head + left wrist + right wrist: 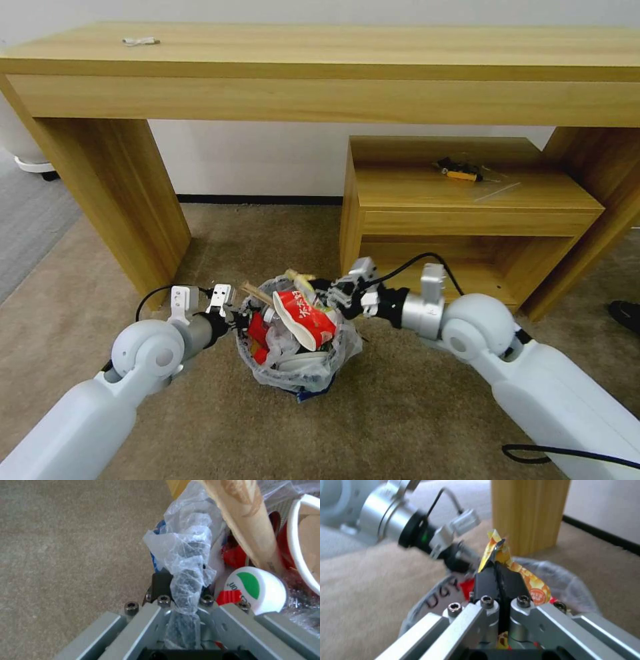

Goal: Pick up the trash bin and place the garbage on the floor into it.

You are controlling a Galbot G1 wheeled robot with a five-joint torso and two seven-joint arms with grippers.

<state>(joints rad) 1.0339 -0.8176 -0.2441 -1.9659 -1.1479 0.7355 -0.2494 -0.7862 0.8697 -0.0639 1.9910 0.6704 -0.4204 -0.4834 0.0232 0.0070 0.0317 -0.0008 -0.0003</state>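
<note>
Left hand [181, 590] clamped on trash bin [297, 360] rim, right hand [498, 580] pinching yellow wrapper [520, 577] above; overfull, liable to spill.

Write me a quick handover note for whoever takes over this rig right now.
Left tool: shut on the trash bin rim and its bag, at the bin's left side.
Right tool: shut on a yellow wrapper, held over the bin.
Bin stands on the carpet, full: paper cup, wooden stick, bottle cap, red litter.
Done: floor around the bin looks litter-free.
Left: release the wrapper into the bin.
</note>
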